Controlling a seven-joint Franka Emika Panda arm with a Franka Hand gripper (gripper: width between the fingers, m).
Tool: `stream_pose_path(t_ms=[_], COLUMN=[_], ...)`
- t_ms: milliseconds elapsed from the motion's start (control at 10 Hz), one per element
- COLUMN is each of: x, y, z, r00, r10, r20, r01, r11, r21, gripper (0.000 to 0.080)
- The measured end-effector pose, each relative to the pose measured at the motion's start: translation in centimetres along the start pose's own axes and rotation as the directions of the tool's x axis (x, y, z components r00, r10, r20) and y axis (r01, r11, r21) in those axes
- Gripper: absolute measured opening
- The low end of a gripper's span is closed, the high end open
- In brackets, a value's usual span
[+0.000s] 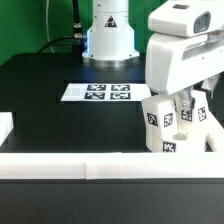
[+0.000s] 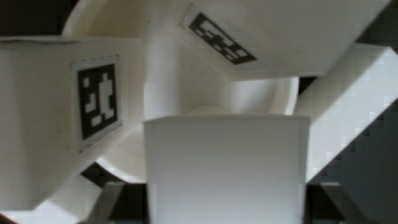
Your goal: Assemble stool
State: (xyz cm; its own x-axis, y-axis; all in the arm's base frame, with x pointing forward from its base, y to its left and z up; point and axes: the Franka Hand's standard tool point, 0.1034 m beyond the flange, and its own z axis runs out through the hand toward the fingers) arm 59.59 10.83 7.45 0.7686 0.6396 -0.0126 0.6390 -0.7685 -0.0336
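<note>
The white stool seat stands at the exterior view's right, against the front rail, with tagged legs on it. My gripper hangs right over it. In the wrist view a plain white leg fills the space between my dark fingers, so the gripper is shut on it. Beyond it is the seat's round body. One tagged leg stands on one side of it. Another tagged leg slants across farther off. The held leg's lower end is hidden.
The marker board lies flat in the middle of the black table, in front of the robot base. A long white rail runs along the front edge. A short rail end shows at the exterior view's left.
</note>
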Motion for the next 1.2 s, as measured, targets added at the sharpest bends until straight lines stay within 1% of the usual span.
stream_pose_path(t_ms=[300,400,500,600,800,900,1000,1100,1200], x=[0.0,0.0,0.3,0.6,0.7,0.7,0.6,0.6,0.6], y=[0.0,-0.1,-0.6,-1.2,-1.3,-1.2,-1.1,-1.0,-1.0], z=[0.0,0.1,0.1,0.2,0.2,0.2,0.2,0.2,0.2], r00=[0.997,0.982,0.942,0.885,0.735,0.645,0.525,0.453,0.435], r10=[0.071,0.191,0.335,0.465,0.678,0.764,0.851,0.891,0.900], r20=[0.000,0.000,-0.005,-0.012,-0.014,-0.019,-0.024,-0.025,-0.025], r01=[-0.071,-0.191,-0.335,-0.465,-0.678,-0.764,-0.851,-0.891,-0.900], r11=[0.997,0.982,0.942,0.885,0.735,0.645,0.525,0.453,0.435], r21=[0.000,0.001,0.000,-0.003,0.001,0.003,0.007,0.006,0.005], gripper=[0.0336,0.0336,0.0336,0.0337,0.0337,0.0337,0.0337,0.0337,0.0337])
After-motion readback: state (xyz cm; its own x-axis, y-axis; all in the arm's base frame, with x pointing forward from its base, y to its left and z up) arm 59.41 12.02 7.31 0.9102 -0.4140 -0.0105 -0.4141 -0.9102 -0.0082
